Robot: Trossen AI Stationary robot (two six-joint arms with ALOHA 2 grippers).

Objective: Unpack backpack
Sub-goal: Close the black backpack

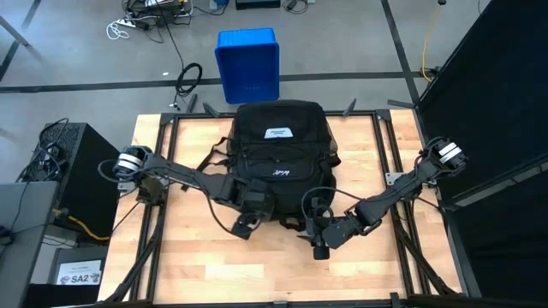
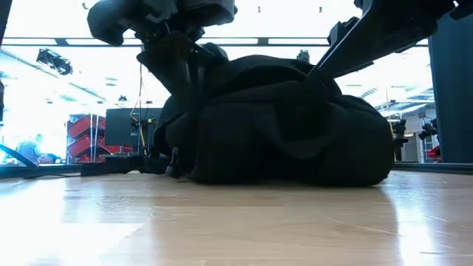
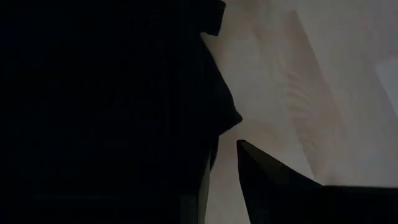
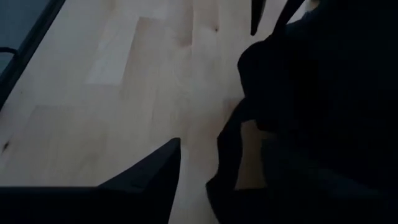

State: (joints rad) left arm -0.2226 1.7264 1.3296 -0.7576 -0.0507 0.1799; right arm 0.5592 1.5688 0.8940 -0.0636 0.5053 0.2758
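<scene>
On the wooden table (image 1: pixel 214 265), seen from above, the backpack (image 1: pixel 278 154) lies flat near the far edge, label up, with a blue bin (image 1: pixel 248 64) on the floor beyond it. The left gripper (image 1: pixel 248 224) sits at the backpack's near-left corner, the right gripper (image 1: pixel 321 244) just off its near-right corner among loose straps. At table height the backpack (image 2: pixel 281 125) is a dark mound with both arms reaching down onto it. From the left wrist, one finger (image 3: pixel 273 180) shows beside black fabric; whether the pair grips it I cannot tell. From the right wrist, one finger (image 4: pixel 149 174) stands apart from the fabric, its partner hidden, so its state is unclear too.
</scene>
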